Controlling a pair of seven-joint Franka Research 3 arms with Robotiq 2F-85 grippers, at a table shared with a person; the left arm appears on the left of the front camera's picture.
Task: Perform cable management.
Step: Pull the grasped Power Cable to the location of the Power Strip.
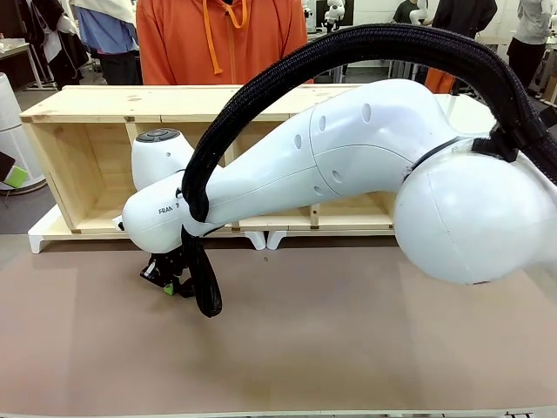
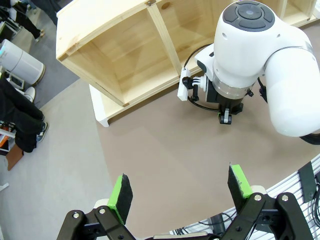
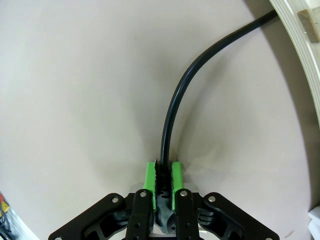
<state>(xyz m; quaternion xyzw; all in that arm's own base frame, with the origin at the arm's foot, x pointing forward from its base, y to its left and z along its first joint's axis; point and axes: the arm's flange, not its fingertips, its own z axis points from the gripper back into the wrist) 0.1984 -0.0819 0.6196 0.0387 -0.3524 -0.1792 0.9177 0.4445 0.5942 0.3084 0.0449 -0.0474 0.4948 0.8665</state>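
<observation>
The long wooden shelf [image 1: 130,97] lies at 12 o'clock on the brown table [image 1: 348,348]; the right gripper [image 3: 162,167] pinches the thin black cable [image 3: 167,125] before it.

Right gripper [image 3: 163,175] clamped on cable [image 3: 172,107]; cable arcs across table [image 3: 75,100] toward shelf edge [image 3: 300,65].

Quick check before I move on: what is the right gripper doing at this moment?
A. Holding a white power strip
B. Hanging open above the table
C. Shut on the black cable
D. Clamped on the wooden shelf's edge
C: in the right wrist view the right gripper has its jaws closed on the cable, which arcs away from it across the table.
</observation>
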